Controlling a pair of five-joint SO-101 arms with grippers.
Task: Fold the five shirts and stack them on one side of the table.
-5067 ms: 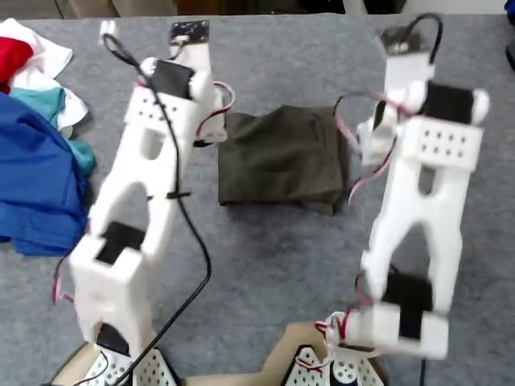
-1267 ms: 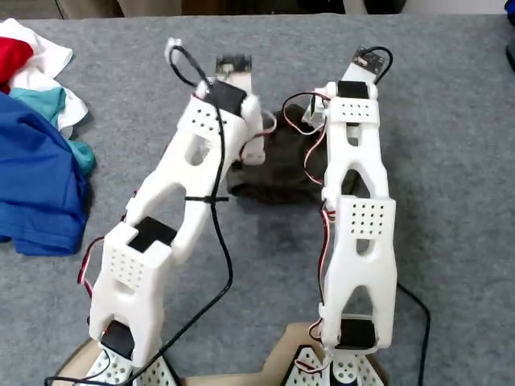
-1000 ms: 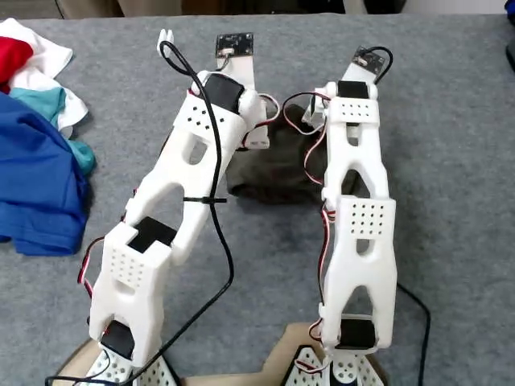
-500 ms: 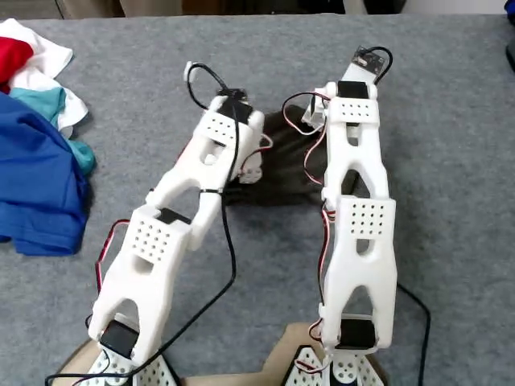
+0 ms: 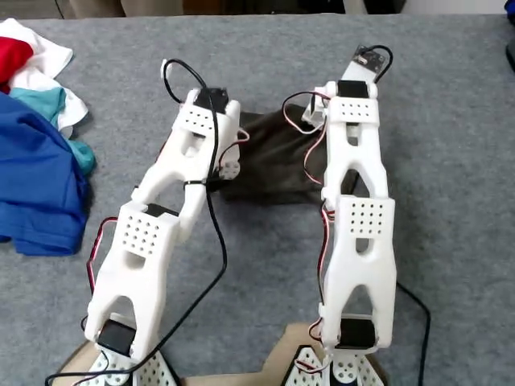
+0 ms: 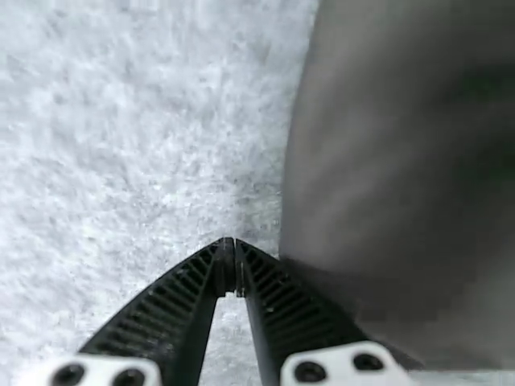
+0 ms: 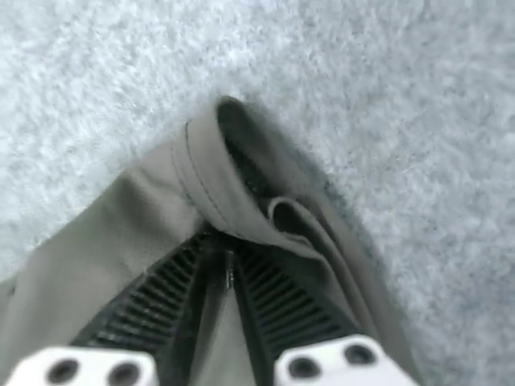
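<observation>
A folded olive shirt (image 5: pixel 273 161) lies at the middle of the grey table, between my two arms. My left gripper (image 6: pixel 229 269) is shut and empty, with its tips down on the carpet just beside the olive shirt's (image 6: pixel 402 177) left edge. My right gripper (image 7: pixel 229 273) is shut on a bunched corner of the olive shirt (image 7: pixel 217 193), at the far right of the shirt. A loose pile sits at the table's left edge: a blue shirt (image 5: pixel 36 177), a teal shirt (image 5: pixel 48 100), a white shirt (image 5: pixel 40 60) and a red shirt (image 5: pixel 10 52).
Grey carpet-like table (image 5: pixel 451 161) has open room to the right of the arms and in front of the olive shirt. Both white arms stretch over the table's middle. A black cable (image 5: pixel 211 241) hangs along the left arm.
Both arms went from high over the table to down at the shirt. In the last second the left arm moved left to the shirt's left edge. The right arm stayed put.
</observation>
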